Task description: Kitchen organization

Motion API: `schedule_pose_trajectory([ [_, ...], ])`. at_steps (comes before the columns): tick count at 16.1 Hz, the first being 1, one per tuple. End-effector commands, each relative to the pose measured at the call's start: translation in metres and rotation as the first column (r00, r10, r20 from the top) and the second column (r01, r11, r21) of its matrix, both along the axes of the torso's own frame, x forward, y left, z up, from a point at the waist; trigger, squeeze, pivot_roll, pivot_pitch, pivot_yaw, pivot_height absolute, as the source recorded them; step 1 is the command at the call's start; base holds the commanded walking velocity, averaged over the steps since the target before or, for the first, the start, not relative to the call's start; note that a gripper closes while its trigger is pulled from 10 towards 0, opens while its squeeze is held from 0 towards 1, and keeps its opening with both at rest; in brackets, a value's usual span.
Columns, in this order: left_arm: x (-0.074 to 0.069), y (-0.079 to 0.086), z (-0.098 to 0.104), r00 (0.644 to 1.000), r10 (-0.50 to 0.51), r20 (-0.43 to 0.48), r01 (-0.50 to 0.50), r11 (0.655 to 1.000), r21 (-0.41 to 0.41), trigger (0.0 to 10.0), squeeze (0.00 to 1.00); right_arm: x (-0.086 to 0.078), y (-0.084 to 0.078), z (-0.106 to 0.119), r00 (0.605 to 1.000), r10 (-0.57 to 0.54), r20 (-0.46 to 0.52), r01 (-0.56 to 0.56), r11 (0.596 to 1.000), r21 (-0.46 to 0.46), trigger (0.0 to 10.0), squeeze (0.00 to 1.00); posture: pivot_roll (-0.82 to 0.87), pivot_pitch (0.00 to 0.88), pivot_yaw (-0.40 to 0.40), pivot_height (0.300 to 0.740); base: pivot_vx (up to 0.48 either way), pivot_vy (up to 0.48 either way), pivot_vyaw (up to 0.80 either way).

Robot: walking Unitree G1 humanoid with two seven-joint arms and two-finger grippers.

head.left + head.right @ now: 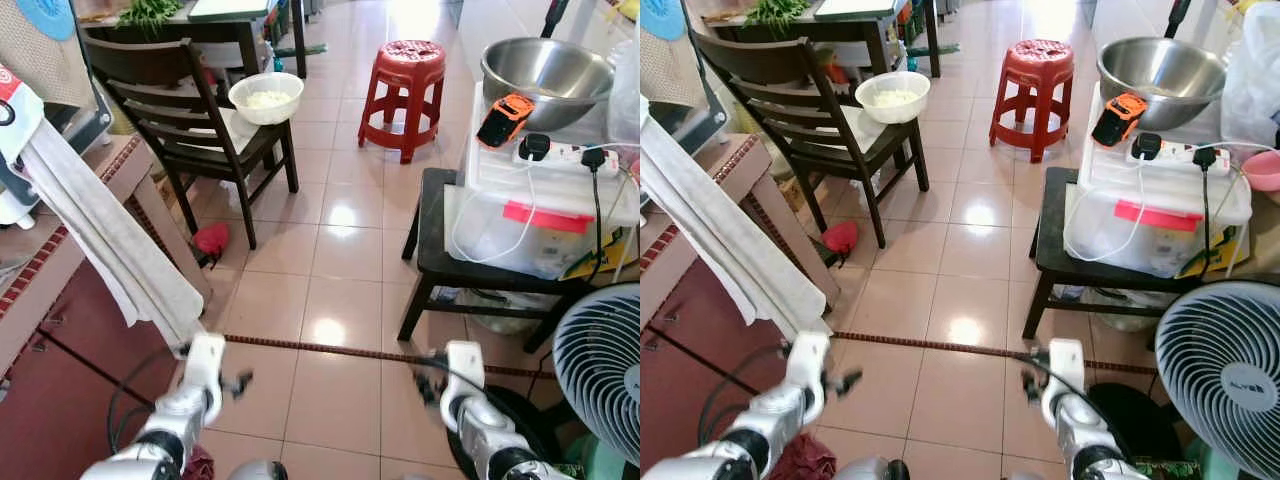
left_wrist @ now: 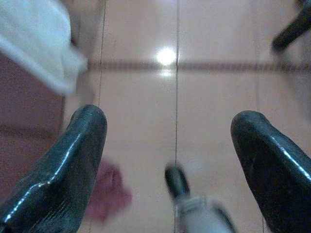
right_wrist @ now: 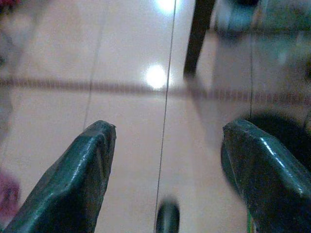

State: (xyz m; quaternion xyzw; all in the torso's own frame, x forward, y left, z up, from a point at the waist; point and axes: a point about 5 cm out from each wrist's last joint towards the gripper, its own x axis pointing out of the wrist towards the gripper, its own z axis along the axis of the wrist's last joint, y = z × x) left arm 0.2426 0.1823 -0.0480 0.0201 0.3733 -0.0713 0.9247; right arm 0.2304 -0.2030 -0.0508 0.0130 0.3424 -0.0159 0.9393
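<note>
A white bowl (image 1: 266,97) of pale chopped food sits on the seat of a dark wooden chair (image 1: 170,95) ahead on the left. A large steel bowl (image 1: 547,68) rests on a clear plastic box (image 1: 540,215) on a low dark table (image 1: 440,265) to the right. My left gripper (image 1: 236,383) hangs low over the tiled floor, open and holding nothing; in its wrist view the left gripper (image 2: 170,121) frames bare tiles. My right gripper (image 1: 430,385) is also low and open, and its wrist view (image 3: 170,128) looks down on floor.
A red plastic stool (image 1: 404,72) stands farther ahead. An orange device (image 1: 504,118) and a power strip (image 1: 560,152) lie on the box. A white towel (image 1: 110,230) drapes off the left counter. A red cloth (image 1: 211,240) lies by the chair. A fan (image 1: 605,370) stands near right.
</note>
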Motion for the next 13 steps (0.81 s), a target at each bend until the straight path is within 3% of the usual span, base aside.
schedule_pose_trajectory([
  [1,0.026,0.005,0.024,0.987,0.02,0.157,-0.012,0.999,-0.051,10.0,0.0,0.023,-0.001,0.023,0.984,0.008,0.18,-0.001,0.999,-0.04,10.0,0.0,-0.12,0.0,0.112,0.74,0.0,0.0,0.0],
  [3,0.051,0.013,0.054,0.949,0.058,0.31,-0.03,0.995,-0.093,10.0,0.0,0.044,-0.005,0.057,0.919,0.001,0.394,0.04,0.995,-0.095,10.0,0.0,-0.12,0.0,0.114,0.74,0.0,0.0,0.0],
  [4,0.058,0.016,0.069,0.914,0.106,0.392,-0.066,0.991,-0.115,10.0,0.0,0.047,-0.009,0.071,0.893,-0.005,0.45,0.074,0.988,-0.135,10.0,0.0,-0.12,0.0,0.113,0.74,0.0,0.0,0.0],
  [5,0.062,0.017,0.089,0.866,0.111,0.488,-0.04,0.987,-0.154,10.0,0.0,0.048,-0.007,0.091,0.845,-0.041,0.533,0.122,0.986,-0.118,10.0,0.0,-0.12,0.0,0.112,0.74,0.0,0.0,0.0],
  [6,0.06,0.015,0.102,0.834,0.068,0.548,0.029,0.986,-0.167,10.0,0.0,0.046,-0.003,0.106,0.779,-0.112,0.617,0.151,0.988,-0.011,10.0,0.0,-0.12,0.0,0.105,0.74,0.0,0.0,0.0],
  [7,0.057,0.014,0.115,0.794,0.038,0.607,0.059,0.989,-0.139,10.0,0.0,0.041,-0.003,0.112,0.791,-0.081,0.607,0.143,0.988,-0.055,10.0,0.0,-0.12,0.0,0.099,0.74,0.0,0.0,0.0],
  [8,0.054,0.011,0.13,0.743,0.007,0.67,0.105,0.986,-0.127,10.0,0.0,0.03,0.002,0.124,0.774,-0.065,0.629,0.085,0.996,-0.002,10.0,0.0,-0.11,0.0,0.096,0.74,0.0,0.0,0.0],
  [9,0.054,0.01,0.134,0.729,0.004,0.684,0.111,0.986,-0.123,10.0,0.0,0.027,0.002,0.127,0.766,-0.086,0.637,0.095,0.995,0.019,10.0,0.0,-0.11,0.0,0.096,0.74,0.0,0.0,0.0],
  [10,0.049,0.009,0.142,0.715,0.003,0.7,0.103,0.989,-0.11,10.0,0.0,0.021,-0.005,0.135,0.751,-0.104,0.652,0.155,0.988,-0.021,10.0,0.0,-0.11,0.0,0.095,0.74,0.0,0.0,0.0],
  [11,0.04,0.006,0.146,0.721,0.026,0.692,0.091,0.987,-0.132,10.0,0.0,0.013,-0.011,0.142,0.741,-0.036,0.671,0.191,0.968,-0.16,10.0,0.0,-0.11,0.0,0.095,0.74,0.0,0.0,0.8],
  [13,0.032,0.0,0.142,0.739,0.024,0.673,0.084,0.988,-0.128,10.0,0.0,0.008,-0.013,0.131,0.782,-0.035,0.623,0.21,0.955,-0.211,10.0,0.0,-0.11,0.0,0.102,0.74,0.0,0.0,0.8],
])
